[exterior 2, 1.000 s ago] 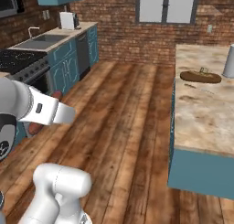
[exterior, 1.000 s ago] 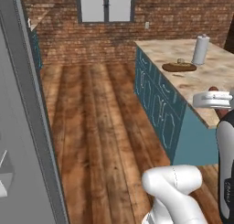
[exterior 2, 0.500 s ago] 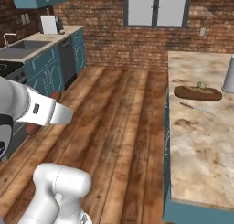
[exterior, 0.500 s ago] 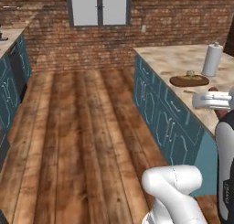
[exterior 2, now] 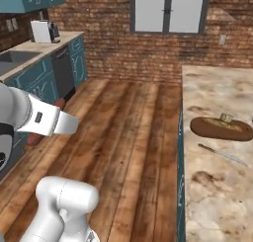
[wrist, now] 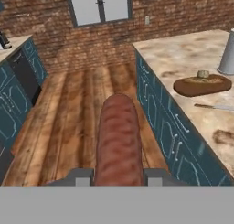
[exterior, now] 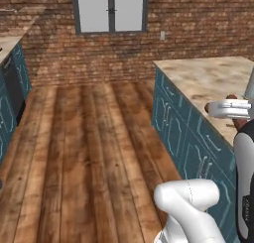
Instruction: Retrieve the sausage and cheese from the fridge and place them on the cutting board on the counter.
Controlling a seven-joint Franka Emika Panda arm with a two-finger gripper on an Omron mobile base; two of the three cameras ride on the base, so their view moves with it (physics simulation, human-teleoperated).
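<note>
1. I'm carrying the sausage [wrist: 118, 138], the jaws pinching it around its middle.
2. The cutting board [wrist: 202, 85] is lying at two o'clock on the counter [wrist: 183, 54], cheese [wrist: 203, 74] already on it.
3. I'm planning a steady approach, lowering the sausage beside the cheese, clear of the knife [wrist: 215, 107].

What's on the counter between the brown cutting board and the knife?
Nothing: the right base view shows bare counter between the cutting board and the knife.

The sausage [wrist: 118, 141] sits between the end effector's fingertips; the knife [wrist: 215, 107] runs off frame.
</note>
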